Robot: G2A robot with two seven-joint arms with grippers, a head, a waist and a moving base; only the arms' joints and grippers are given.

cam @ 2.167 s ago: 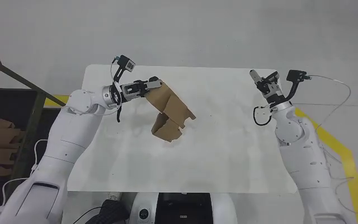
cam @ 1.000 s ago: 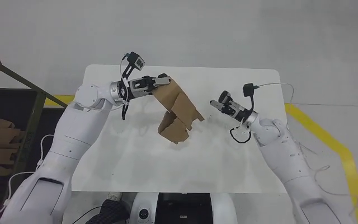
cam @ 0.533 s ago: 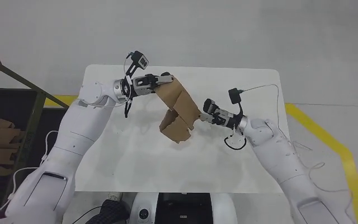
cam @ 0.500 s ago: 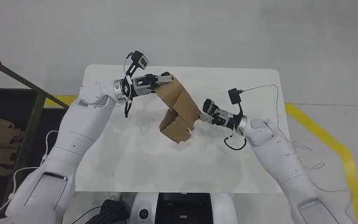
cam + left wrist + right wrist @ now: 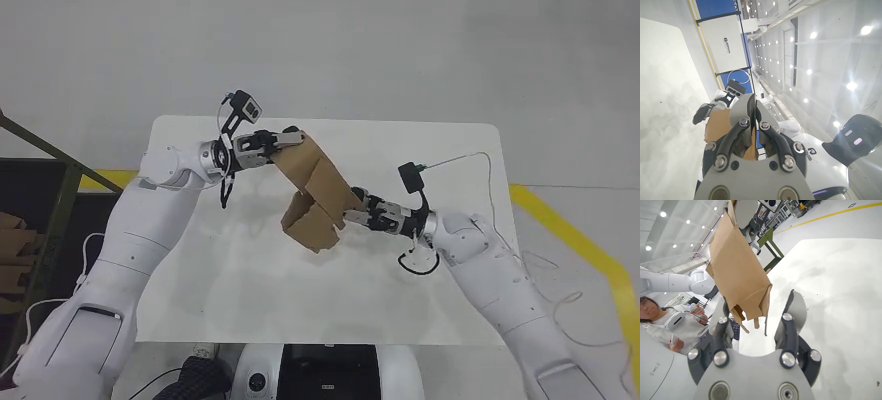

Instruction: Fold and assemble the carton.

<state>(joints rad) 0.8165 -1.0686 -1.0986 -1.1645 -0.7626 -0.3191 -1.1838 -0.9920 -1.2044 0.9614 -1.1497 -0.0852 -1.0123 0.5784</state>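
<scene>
A brown cardboard carton (image 5: 312, 192), partly unfolded, hangs tilted above the white table (image 5: 430, 290). My left gripper (image 5: 292, 135) is shut on the carton's far upper edge; in the left wrist view its fingertips (image 5: 753, 106) pinch the thin cardboard edge (image 5: 753, 121). My right gripper (image 5: 350, 214) is open at the carton's near right corner. In the right wrist view the carton's (image 5: 736, 270) lower flaps hang between its two spread fingers (image 5: 797, 311), which do not close on it.
The table's right part (image 5: 440, 160) and front part (image 5: 250, 300) are bare. A dark rack (image 5: 30, 200) stands off the table's left side. A yellow floor line (image 5: 570, 230) runs past the right edge.
My right arm swung in from the table's far right corner to the carton, its open fingers now around the lower corner. The left gripper lifted and shifted the carton slightly right.
</scene>
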